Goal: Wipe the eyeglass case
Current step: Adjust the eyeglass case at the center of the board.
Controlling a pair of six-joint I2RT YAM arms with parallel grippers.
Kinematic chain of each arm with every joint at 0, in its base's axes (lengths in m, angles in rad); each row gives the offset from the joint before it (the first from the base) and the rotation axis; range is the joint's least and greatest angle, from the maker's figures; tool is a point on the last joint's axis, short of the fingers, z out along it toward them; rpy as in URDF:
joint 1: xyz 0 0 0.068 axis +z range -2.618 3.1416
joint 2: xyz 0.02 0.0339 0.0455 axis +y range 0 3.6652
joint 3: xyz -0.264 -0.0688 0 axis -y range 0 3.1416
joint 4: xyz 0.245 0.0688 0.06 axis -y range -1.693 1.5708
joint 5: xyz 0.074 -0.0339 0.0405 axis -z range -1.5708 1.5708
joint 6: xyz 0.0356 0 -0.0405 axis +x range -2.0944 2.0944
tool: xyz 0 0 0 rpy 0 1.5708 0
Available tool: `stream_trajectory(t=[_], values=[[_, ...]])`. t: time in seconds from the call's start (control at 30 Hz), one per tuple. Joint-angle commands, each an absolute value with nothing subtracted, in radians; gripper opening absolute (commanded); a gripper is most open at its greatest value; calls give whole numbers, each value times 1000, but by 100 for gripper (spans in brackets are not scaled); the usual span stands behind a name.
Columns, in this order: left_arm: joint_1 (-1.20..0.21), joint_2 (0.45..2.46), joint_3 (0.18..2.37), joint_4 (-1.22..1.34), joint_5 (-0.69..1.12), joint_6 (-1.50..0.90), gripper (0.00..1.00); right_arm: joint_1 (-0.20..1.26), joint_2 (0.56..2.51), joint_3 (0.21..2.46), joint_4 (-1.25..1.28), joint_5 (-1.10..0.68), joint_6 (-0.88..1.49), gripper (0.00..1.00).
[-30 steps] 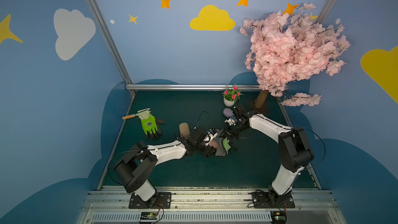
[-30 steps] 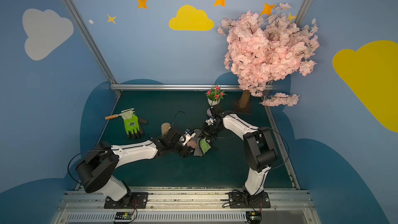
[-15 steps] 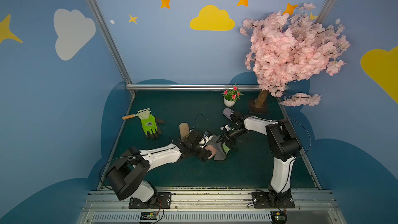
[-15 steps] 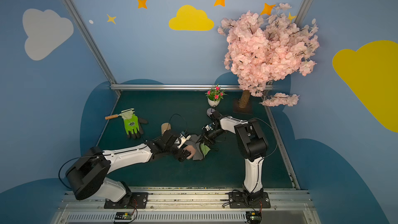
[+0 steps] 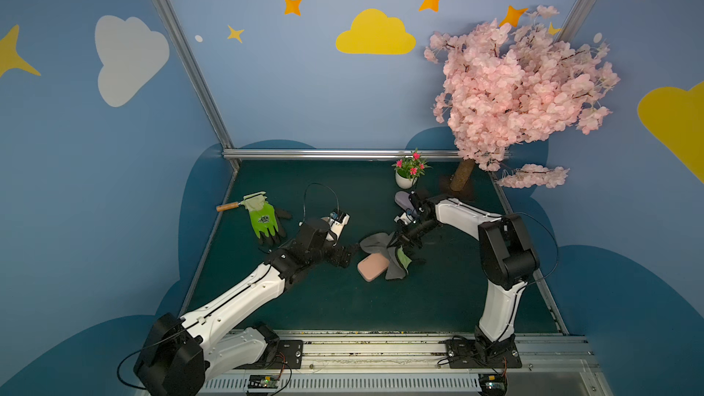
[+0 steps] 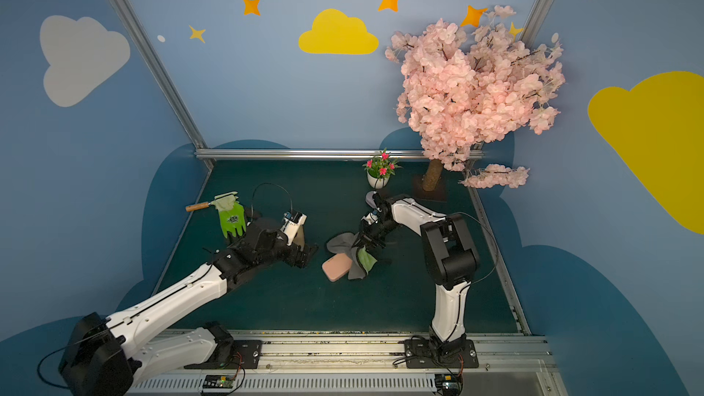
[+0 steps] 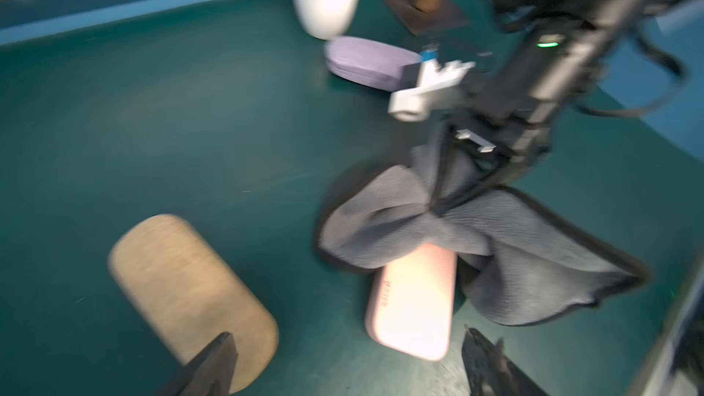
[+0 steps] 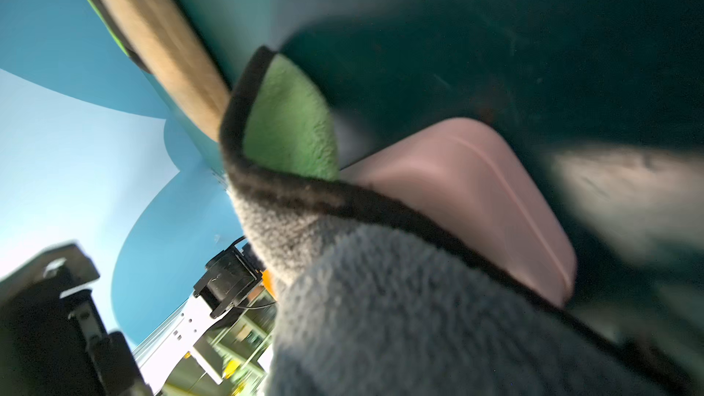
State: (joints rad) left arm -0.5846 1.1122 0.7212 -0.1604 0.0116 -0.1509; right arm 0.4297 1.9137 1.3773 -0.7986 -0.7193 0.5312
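The pink eyeglass case (image 5: 372, 268) lies on the table (image 5: 343, 310), its far end under the grey cloth (image 5: 375, 242). The right gripper (image 5: 394, 243) pinches that cloth just above it. The left gripper (image 5: 347, 253), wide open and empty, sits just left of the case.

Eyeglass case (image 5: 372, 267) was plain pale pink. Cloth (image 5: 375, 242) over the eyeglass case was grey with black edge binding, and its lime-green reverse showed at a folded corner. Tan case (image 7: 190, 291) near the eyeglass case looked woven in texture. Lilac-grey case (image 5: 402, 198), farther from the eyeglass case, was plain. Glove (image 5: 263, 219) was lime green with black fingers and a dark print on the back. Tool handle (image 5: 227, 207) was orange-brown. Pot (image 5: 404, 180) was white, with pink-red flowers and green leaves. Tree (image 5: 514, 89) had pale pink blossom and a brown trunk. Mat (image 5: 343, 310) was dark teal-green. Walls (image 5: 304, 100) were blue with yellow and white clouds and orange stars. Left arm (image 5: 244, 299) and right arm (image 5: 461, 213) were white with black joints.
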Motion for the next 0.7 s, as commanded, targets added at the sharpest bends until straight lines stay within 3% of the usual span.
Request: stream_trajectory(t=[0.0,0.2,0.43,0.67], values=[[-555,1116,742,-207,57,-211,93,427,1802,1500,-911,-671,494,0],[-550,1224,771,-227,56,-214,94,390,1677,1478,-1005,-544,557,0],[-549,1369,858,-208,109,-262,92,424,1447,1165,-952,-378,836,0],[-560,1537,880,-148,297,-233,80,471,1528,1062,-853,-327,909,0]])
